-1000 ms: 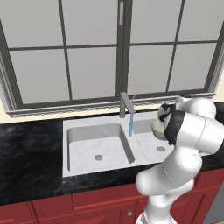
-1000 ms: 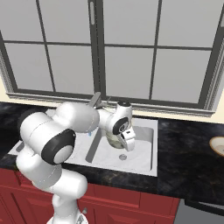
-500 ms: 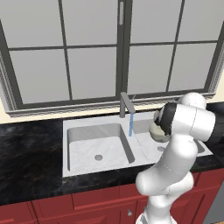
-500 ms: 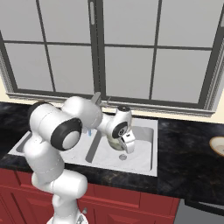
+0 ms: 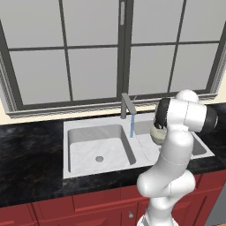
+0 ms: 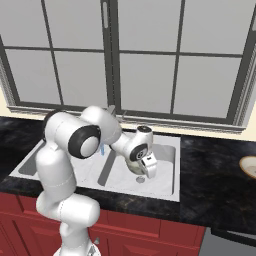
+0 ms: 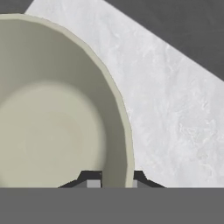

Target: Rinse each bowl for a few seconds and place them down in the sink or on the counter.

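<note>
While gripper [image 7: 113, 177] pinches bowl [image 7: 52, 113] by thin rim, jaws nearly closed, bowl hangs over right basin of sink [image 5: 84, 152], beside faucet [image 5: 127, 106] stream. Risk: rim-only grip slips, bowl tilts, drops, clips divider. Second bowl [image 6: 248, 166] on counter [image 6: 215, 165].

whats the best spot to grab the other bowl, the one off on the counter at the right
Take the second bowl by its rim wall, coming from above with one finger inside and one outside. It looks shallow, open side up on the counter, too wide to span. That is how the gripper is shut on the bowl it holds. The frame edge cuts it off, so this is a guess.
</note>
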Tool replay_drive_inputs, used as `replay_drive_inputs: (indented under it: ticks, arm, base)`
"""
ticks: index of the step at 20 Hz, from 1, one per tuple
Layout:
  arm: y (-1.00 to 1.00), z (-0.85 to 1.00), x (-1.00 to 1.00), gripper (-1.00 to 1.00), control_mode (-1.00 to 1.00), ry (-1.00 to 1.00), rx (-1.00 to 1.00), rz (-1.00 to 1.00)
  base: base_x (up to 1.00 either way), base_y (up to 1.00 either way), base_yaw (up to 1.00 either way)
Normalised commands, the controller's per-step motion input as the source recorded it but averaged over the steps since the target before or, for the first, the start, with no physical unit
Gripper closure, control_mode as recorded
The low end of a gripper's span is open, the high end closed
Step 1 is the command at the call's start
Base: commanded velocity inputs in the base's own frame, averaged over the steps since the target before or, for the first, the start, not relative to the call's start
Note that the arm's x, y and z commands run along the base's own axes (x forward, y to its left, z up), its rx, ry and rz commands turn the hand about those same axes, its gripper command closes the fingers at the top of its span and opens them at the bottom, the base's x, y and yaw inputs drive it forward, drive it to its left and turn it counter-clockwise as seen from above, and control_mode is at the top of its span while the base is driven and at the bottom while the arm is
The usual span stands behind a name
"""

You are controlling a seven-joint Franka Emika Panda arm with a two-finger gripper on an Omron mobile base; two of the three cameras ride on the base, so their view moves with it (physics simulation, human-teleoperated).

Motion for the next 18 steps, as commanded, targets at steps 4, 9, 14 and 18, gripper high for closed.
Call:
replay_drive_inputs:
  ticks: [4, 9, 14, 18]
  arm:
    - [-0.05, -0.31, 0.19, 1.00, -1.00, 0.00, 0.00, 0.00]
    - [-0.06, -0.27, 0.21, 1.00, -1.00, 0.00, 0.00, 0.00]
    - [-0.07, -0.25, 0.24, 1.00, -1.00, 0.00, 0.00, 0.00]
    - [-0.06, -0.27, 0.25, 1.00, -1.00, 0.00, 0.00, 0.00]
  base:
    - [0.00, 0.00, 0.00]
    - [0.00, 0.00, 0.00]
    - [0.00, 0.00, 0.00]
    - [0.00, 0.00, 0.00]
